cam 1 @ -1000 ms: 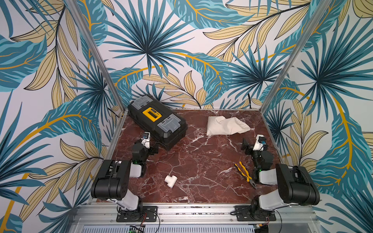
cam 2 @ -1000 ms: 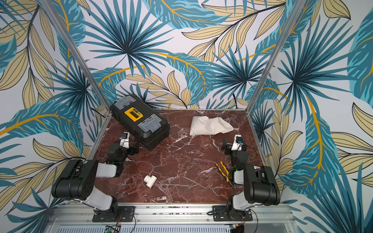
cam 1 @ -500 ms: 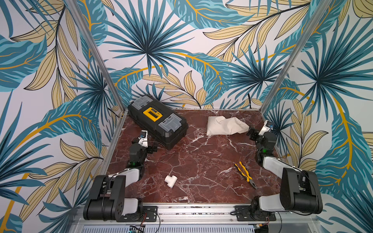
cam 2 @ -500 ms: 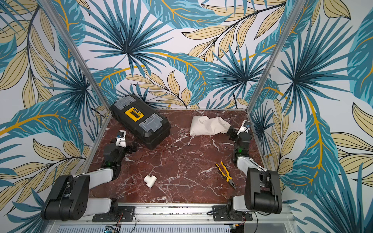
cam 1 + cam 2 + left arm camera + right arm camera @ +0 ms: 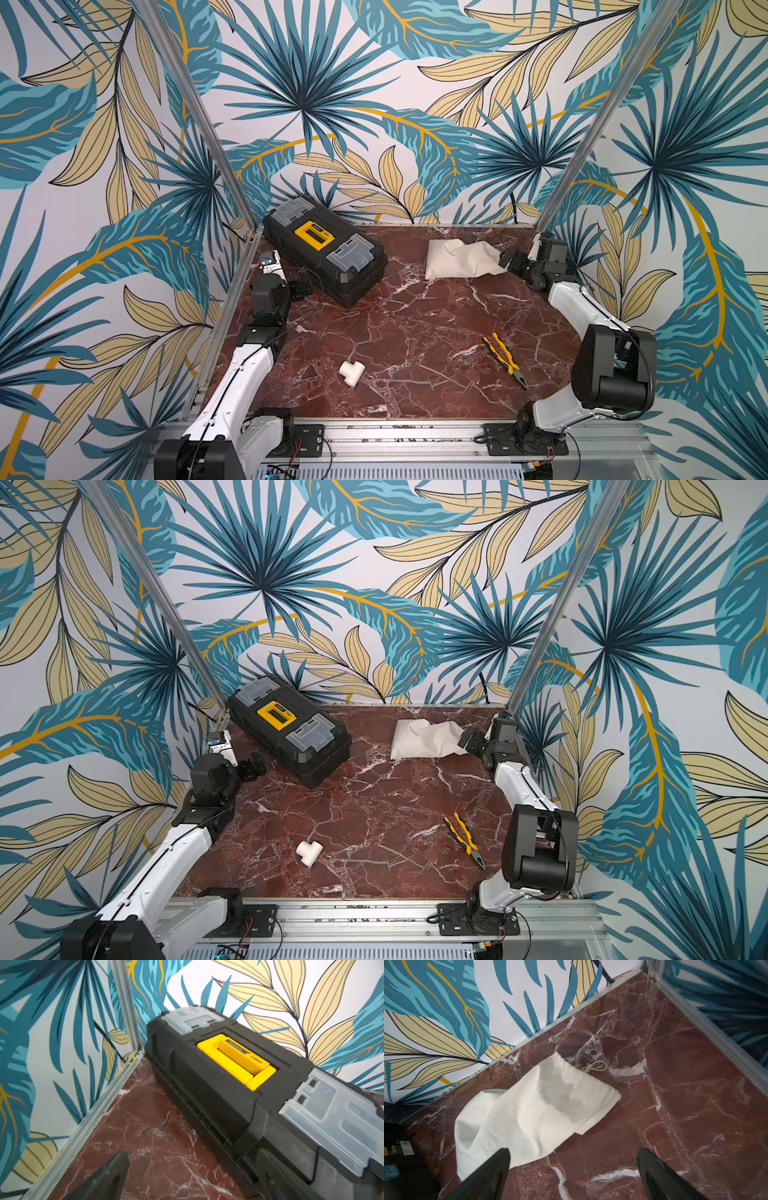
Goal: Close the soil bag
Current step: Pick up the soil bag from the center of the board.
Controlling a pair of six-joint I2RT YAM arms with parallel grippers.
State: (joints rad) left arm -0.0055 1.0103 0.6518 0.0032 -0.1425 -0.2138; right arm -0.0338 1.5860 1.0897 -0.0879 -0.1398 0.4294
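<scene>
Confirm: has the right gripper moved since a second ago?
Yes. The right gripper went farther from the pliers, now beside the soil bag.

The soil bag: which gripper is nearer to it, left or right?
Right. The right gripper is open just beside the soil bag; the left gripper is far off, next to the black toolbox.

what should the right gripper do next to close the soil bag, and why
Probably ease the right gripper forward to the cord loop and close on it. The gripper is open and empty near the soil bag, whose gathered rim looks slack; the loop lies free on the table beside that rim.
</scene>
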